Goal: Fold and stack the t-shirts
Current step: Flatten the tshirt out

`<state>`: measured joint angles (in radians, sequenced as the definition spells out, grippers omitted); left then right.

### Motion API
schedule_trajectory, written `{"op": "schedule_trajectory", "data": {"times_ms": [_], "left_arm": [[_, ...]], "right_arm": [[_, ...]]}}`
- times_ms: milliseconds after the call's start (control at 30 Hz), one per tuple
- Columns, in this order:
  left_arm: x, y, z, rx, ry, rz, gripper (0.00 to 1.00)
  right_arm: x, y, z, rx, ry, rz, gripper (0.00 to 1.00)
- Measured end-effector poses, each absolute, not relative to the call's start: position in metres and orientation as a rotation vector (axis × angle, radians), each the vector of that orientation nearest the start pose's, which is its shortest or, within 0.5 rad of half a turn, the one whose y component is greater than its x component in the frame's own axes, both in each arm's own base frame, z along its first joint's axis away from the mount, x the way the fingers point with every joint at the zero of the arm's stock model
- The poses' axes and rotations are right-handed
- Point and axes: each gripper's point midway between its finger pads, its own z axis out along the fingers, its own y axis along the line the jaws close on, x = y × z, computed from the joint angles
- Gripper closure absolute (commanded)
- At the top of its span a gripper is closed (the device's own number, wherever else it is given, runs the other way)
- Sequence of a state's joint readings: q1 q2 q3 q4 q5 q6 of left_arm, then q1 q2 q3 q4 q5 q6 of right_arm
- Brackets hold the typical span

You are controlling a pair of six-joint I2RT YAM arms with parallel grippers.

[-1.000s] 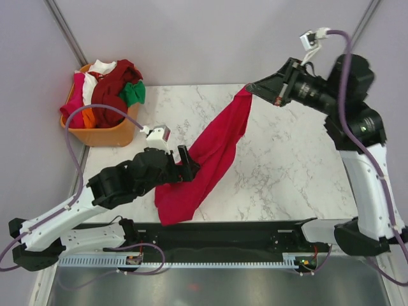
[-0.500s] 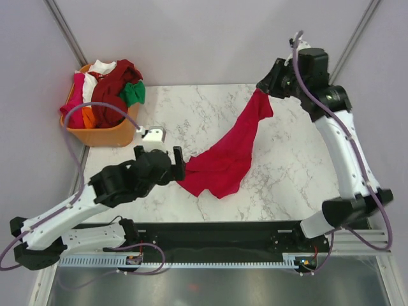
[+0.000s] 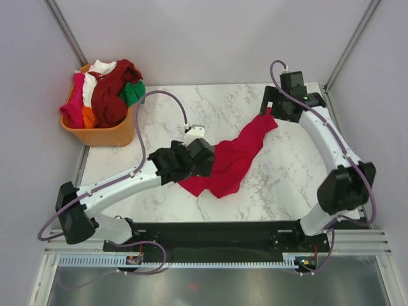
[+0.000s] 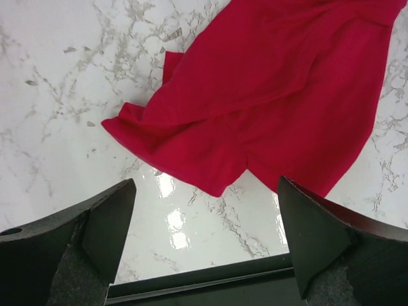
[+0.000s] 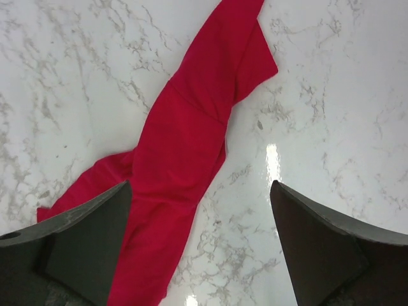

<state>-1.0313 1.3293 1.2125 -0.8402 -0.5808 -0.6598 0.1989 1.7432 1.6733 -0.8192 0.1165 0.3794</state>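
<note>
Crimson t-shirt point(image 3: 233, 159): one item, lying crumpled and unfolded on the white marble tabletop point(image 3: 287, 178). In the overhead view it is stretching in a loose band from 7 o'clock to 1 o'clock, narrowing at the far end and bunching wider at the near end. The tabletop is showing grey veining and spots of glare. Plain pale lilac walls point(image 3: 191, 38) are closing it in behind and at both sides. Orange basket point(image 3: 102, 135) is sitting at the table's 10 o'clock corner, holding a heap of other t-shirts point(image 3: 108, 95) in magenta, white, maroon, orange and green. Left gripper point(image 3: 203, 156) is hovering at the shirt's 9 o'clock edge, jaws standing wide and gripping nothing. Right gripper point(image 3: 275, 109) is hanging over the 1 o'clock tip, jaws likewise spread wide, the cloth lying free beneath them.
</note>
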Motion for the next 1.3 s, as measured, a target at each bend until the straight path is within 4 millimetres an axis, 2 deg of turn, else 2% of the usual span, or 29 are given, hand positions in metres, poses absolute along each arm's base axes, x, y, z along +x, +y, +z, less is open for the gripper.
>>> {"op": "schedule_trajectory", "data": {"times_ms": [33,100,167,233,300,367,400,433,500,600,700,833,933,1033,1167,1267,1300], "left_arm": [[0.231,-0.234,0.182,0.201,2.34,-0.089,0.01],[0.246,-0.228,0.165,0.147,2.388,-0.074,0.01],[0.26,-0.215,0.152,0.083,2.421,-0.038,0.01],[0.268,-0.201,0.145,0.027,2.438,-0.018,0.01],[0.269,-0.183,0.146,-0.038,2.433,-0.031,0.02],[0.263,-0.162,0.158,-0.1,2.398,-0.071,0.02],[0.255,-0.147,0.179,-0.149,2.336,-0.126,0.02],[0.254,-0.137,0.189,-0.183,2.304,-0.14,0.02],[0.243,-0.111,0.231,-0.273,2.159,-0.215,0.02],[0.215,-0.071,0.273,-0.401,1.977,-0.27,0.02],[0.188,-0.041,0.287,-0.486,1.865,-0.31,0.02],[0.167,-0.016,0.274,-0.534,1.82,-0.295,0.02],[0.162,-0.011,0.259,-0.538,1.846,-0.257,0.01],[0.162,-0.008,0.254,-0.541,1.855,-0.234,0.01],[0.16,-0.004,0.251,-0.544,1.863,-0.209,0.0],[0.158,-0.003,0.248,-0.541,1.871,-0.198,0.0],[0.158,-0.003,0.248,-0.54,1.871,-0.2,0.0]], "right_arm": [[0.423,0.081,0.212,0.27,2.393,0.132,0.02],[0.401,0.083,0.228,0.257,2.337,0.175,0.02],[0.378,0.102,0.234,0.192,2.312,0.243,0.02],[0.36,0.151,0.228,0.031,2.333,0.324,0.02],[0.344,0.213,0.211,-0.175,2.367,0.405,0.03],[0.32,0.274,0.174,-0.402,2.431,0.441,0.03],[0.309,0.293,0.158,-0.484,2.458,0.439,0.03],[0.296,0.311,0.139,-0.579,2.488,0.426,0.03],[0.273,0.343,0.111,-0.751,2.521,0.392,0.02],[0.253,0.379,0.089,-0.926,2.517,0.361,0.02],[0.249,0.41,0.083,-1.019,2.486,0.35,0.02],[0.256,0.446,0.084,-1.081,2.425,0.317,0.02],[0.255,0.467,0.082,-1.122,2.385,0.284,0.02],[0.246,0.488,0.071,-1.165,2.356,0.245,0.06],[0.237,0.492,0.042,-1.2,2.373,0.153,0.07],[0.243,0.486,0.025,-1.181,2.4,0.091,0.09],[0.25,0.484,0.028,-1.159,2.391,0.071,0.1]]}}
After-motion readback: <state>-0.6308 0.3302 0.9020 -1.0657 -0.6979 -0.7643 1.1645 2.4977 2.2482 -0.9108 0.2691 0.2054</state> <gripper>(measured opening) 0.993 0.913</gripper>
